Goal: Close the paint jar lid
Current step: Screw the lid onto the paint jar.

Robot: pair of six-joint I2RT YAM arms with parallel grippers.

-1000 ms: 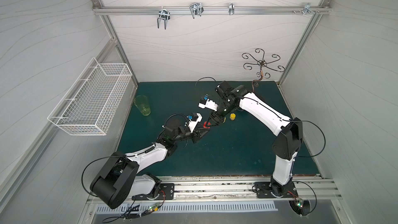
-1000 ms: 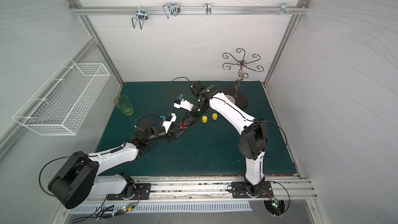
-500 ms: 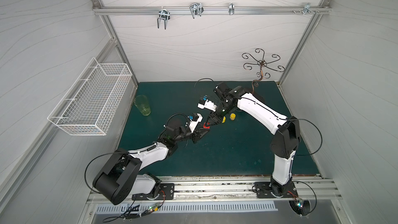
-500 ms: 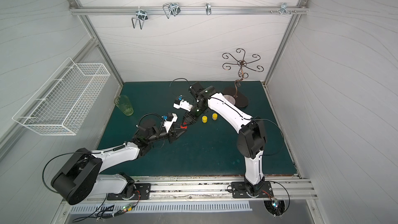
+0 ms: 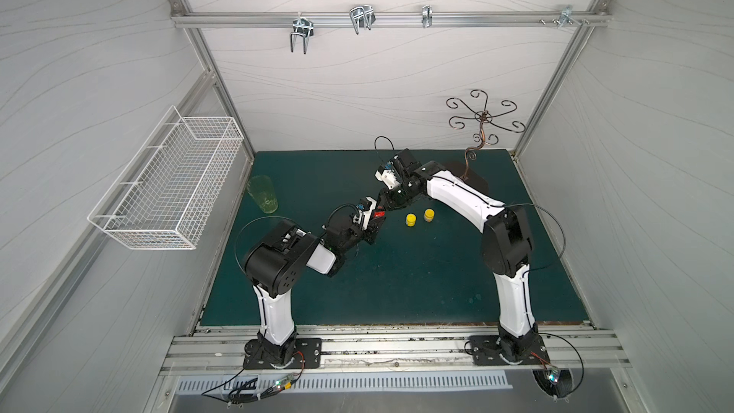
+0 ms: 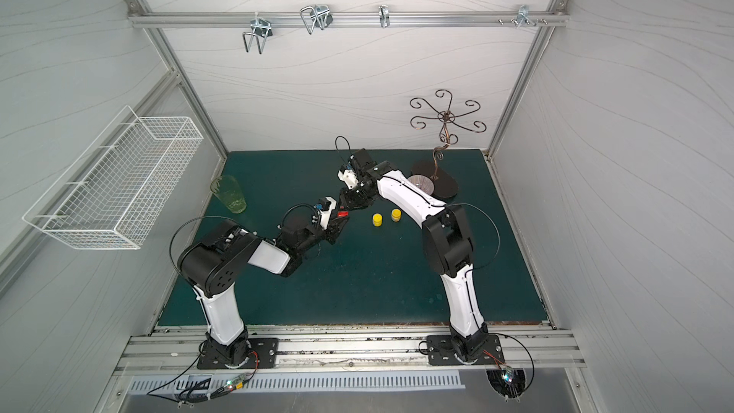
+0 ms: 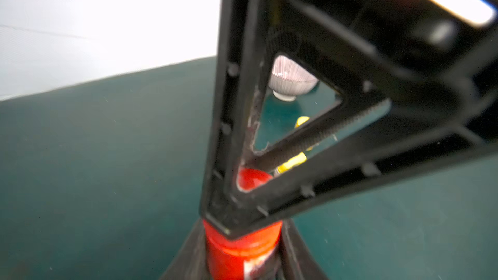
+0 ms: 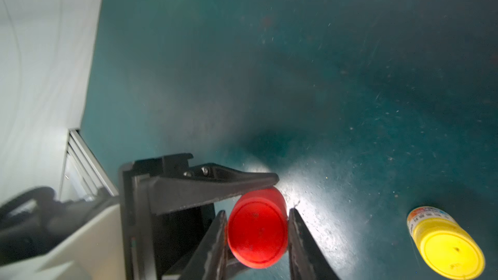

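left gripper (image 7: 242, 261) is clamping the red paint jar (image 5: 379, 214) body; right gripper (image 8: 257, 212) is pinching its red lid (image 8: 257, 231), fingers (image 8: 299, 238) touching both sides.

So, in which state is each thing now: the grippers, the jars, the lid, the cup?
left gripper: shut on red jar
right gripper: shut on red lid
red lid: on the jar; tightness unclear
red jar: gripped by its body
yellow jars: capped, standing
green cup: upright

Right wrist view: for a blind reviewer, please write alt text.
A round red plastic lid is clamped between the dark fingers of the right gripper, the left arm's black finger beside it. A small yellow-lidded jar stands on the green mat.
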